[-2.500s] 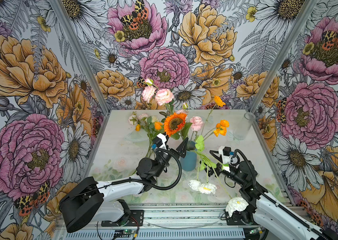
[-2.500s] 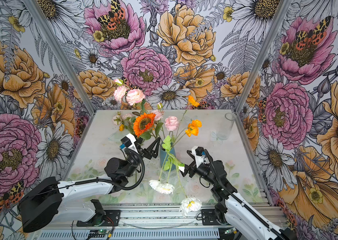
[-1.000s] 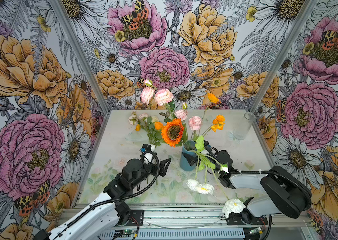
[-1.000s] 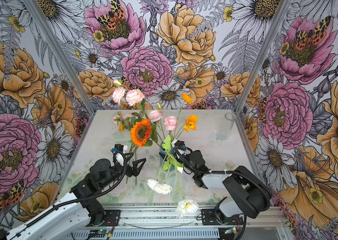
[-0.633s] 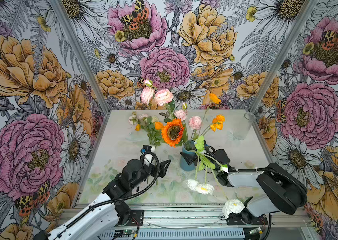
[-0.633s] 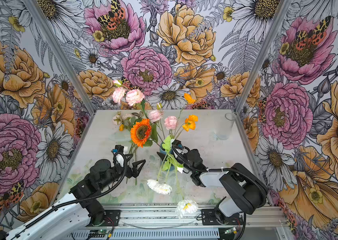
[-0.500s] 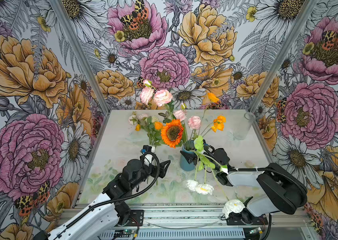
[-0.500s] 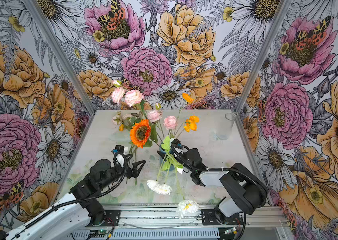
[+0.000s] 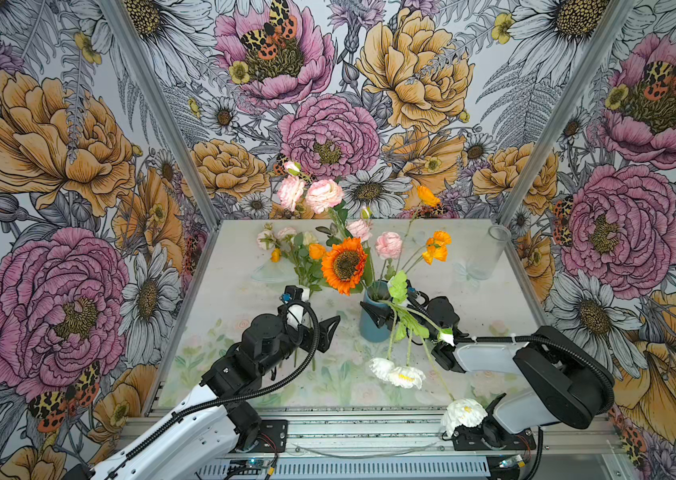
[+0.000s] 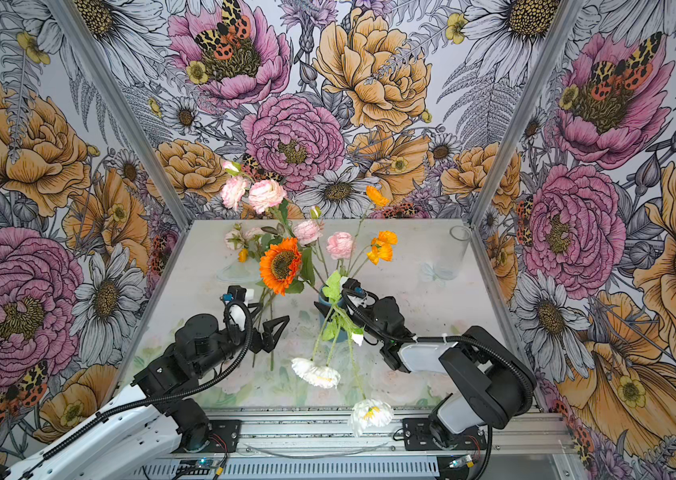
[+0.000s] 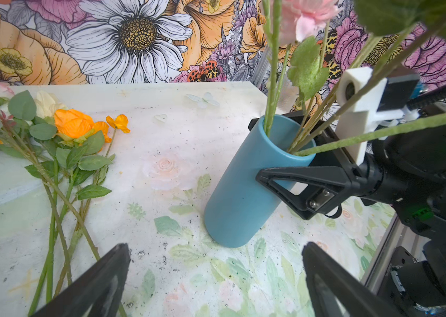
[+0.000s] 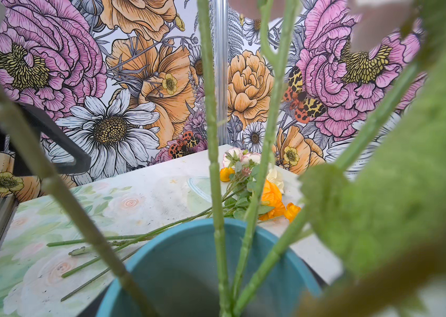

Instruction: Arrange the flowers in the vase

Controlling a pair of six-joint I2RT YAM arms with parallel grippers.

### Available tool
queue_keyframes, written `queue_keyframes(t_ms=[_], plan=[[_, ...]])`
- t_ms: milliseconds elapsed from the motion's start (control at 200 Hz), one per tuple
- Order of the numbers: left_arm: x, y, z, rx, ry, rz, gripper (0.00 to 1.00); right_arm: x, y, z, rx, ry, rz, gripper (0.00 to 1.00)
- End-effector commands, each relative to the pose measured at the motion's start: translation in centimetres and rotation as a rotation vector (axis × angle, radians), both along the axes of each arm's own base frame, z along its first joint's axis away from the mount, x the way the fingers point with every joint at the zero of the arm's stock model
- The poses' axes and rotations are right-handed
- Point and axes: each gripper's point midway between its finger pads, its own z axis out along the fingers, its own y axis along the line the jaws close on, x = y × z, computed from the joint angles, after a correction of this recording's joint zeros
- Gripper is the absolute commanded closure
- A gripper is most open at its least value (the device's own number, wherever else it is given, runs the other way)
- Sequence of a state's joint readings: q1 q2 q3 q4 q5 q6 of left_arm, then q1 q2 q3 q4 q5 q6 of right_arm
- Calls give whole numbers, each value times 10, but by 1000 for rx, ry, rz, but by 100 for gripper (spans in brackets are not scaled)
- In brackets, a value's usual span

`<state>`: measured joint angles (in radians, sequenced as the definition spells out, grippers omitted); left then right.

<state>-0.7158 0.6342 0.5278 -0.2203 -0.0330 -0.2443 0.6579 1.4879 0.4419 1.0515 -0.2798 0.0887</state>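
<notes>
The blue vase [image 9: 371, 328] stands mid-table and holds the orange sunflower [image 9: 344, 265], pink heads [image 9: 388, 245] and orange blooms [image 9: 436, 247]. White flowers [image 9: 396, 374] hang out of it toward the front edge. My right gripper [image 9: 378, 313] is shut on the vase [image 11: 238, 197] near its rim, one finger [image 11: 298, 178] against the near side and the other behind. Left of the vase, my left gripper [image 9: 328, 328] hovers open and empty. More flowers [image 9: 299, 253] lie loose at the back left. The right wrist view looks into the vase mouth [image 12: 178, 233] past blurred stems.
A clear glass cylinder [image 9: 488, 253] stands at the back right corner. Flower-papered walls close in three sides. A metal rail [image 9: 328, 424] runs along the front edge, and one white flower head [image 9: 463, 413] hangs over it.
My right gripper reached in to the vase and its jaws closed on it. The left arm drew back from the vase earlier and is moving now, still open.
</notes>
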Motion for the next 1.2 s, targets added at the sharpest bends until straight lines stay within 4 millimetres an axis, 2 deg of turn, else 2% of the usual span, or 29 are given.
queue_keyframes(t_ms=[0,175,275,485,626,881,1056,1196], plan=[[8,7,14,52,-30,30,1,-2,-2,27,74,-76,-16,48],[14,5,24,75,-25,12,1,12,-6,51,113,-118,-70,51],[21,4,34,84,-46,8,1,29,-8,63,120,-132,-99,52],[45,4,51,121,-66,12,1,81,-28,97,233,-160,-146,54],[59,1,55,136,-76,5,1,110,-28,113,232,-200,-145,55],[92,-20,74,161,-119,-80,1,178,-42,152,266,-314,-199,54],[106,-33,71,174,-184,-162,1,230,-53,157,267,-358,-252,54],[114,-30,58,83,-187,-176,1,266,-67,146,257,-343,-299,54]])
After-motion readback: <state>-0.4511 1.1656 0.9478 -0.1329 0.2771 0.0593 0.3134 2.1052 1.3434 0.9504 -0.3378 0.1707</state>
